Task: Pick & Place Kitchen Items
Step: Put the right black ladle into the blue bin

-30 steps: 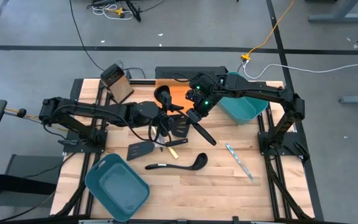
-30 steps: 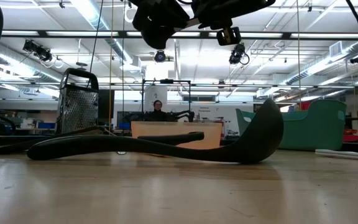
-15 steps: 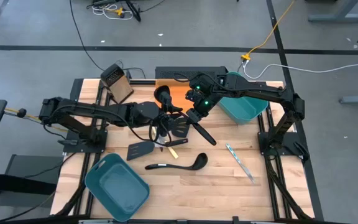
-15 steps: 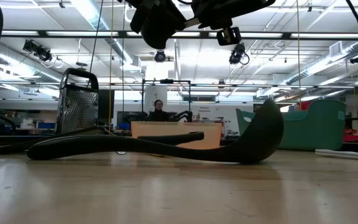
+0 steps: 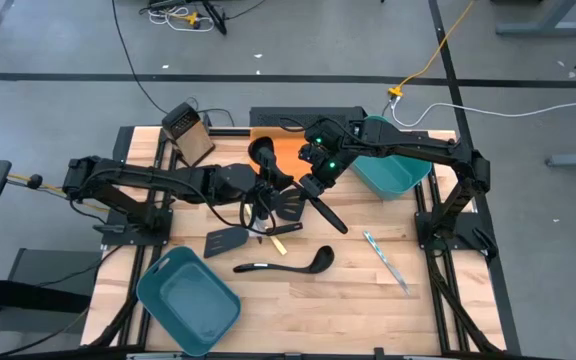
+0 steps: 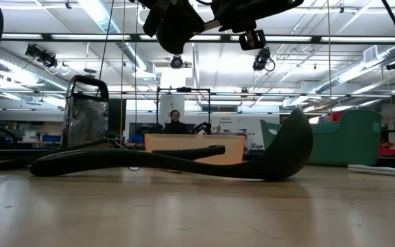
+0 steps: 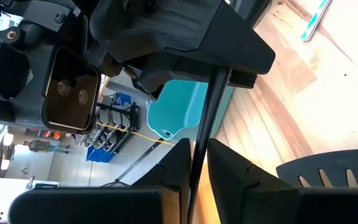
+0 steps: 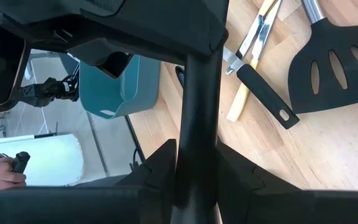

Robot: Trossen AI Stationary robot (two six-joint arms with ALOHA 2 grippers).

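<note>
Wooden table [image 5: 438, 300] carries two teal bins, one at the near-left corner [image 5: 188, 298] and one far right [image 5: 393, 170], w/ a deep orange bin [image 5: 288, 148] at the far edge. The job's item is a long black ladle [image 5: 330, 214], held up off the table mid-centre, its bowl end toward the orange bin. Right tool [image 8: 196, 152] is clamped on the thick part of the handle. Left tool [image 7: 194, 149] is narrow, gripping the thin shank just beside it, so both arms hold it. Prob. light, stiff plastic, smooth and a bit slippery; long, so it'll swing if pinched at the end. Best hold is mid-handle, near balance. A second ladle [image 5: 288, 266] lies near the front, a slotted spatula [image 5: 226, 241] to its left, a yellow-handled piece [image 5: 286, 229] between, and silver cutlery [image 5: 386, 260] to the right, thin and low, harder to pinch.
</note>
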